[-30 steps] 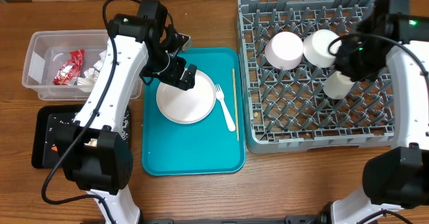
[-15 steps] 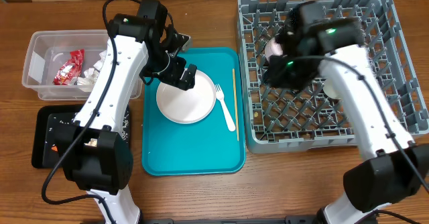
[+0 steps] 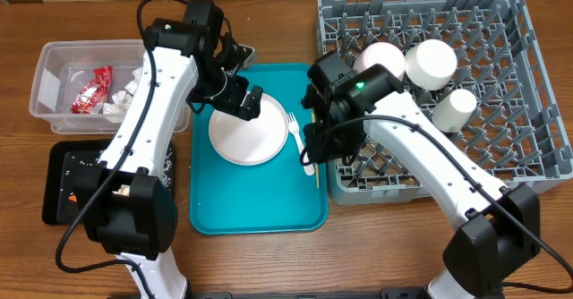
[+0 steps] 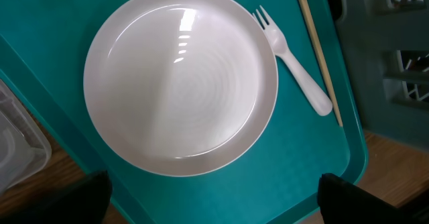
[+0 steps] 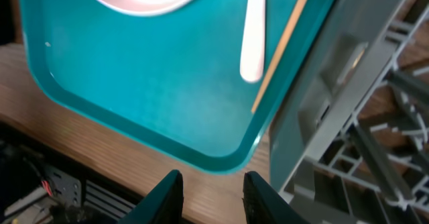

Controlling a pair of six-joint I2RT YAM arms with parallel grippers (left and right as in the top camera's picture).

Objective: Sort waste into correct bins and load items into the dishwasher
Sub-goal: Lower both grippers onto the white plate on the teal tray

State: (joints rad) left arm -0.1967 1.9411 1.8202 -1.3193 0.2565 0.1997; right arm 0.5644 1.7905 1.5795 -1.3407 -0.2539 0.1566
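A white plate (image 3: 248,136) lies on the teal tray (image 3: 255,200), with a white fork (image 3: 301,147) and a thin wooden stick (image 3: 314,124) to its right. My left gripper (image 3: 243,104) hovers over the plate's far edge, open wide and empty; the left wrist view shows the plate (image 4: 179,80), fork (image 4: 295,60) and stick (image 4: 318,56) beyond its jaws (image 4: 211,190). My right gripper (image 3: 313,147) is open and empty above the fork and stick; its jaws (image 5: 211,197) show over the tray's corner. Two bowls (image 3: 380,64) (image 3: 431,63) and a cup (image 3: 455,107) sit in the grey rack (image 3: 501,169).
The clear tub (image 3: 49,66) at the left holds the red wrapper (image 3: 92,90) and napkins (image 3: 125,98). The black tray (image 3: 58,169) lies in front of it, partly under my left arm. The rack's wall (image 5: 348,117) stands close beside the teal tray (image 5: 134,83).
My right arm has swung left from the rack's right side to the teal tray's right edge, leaving the cup in the rack. The left arm has not moved.
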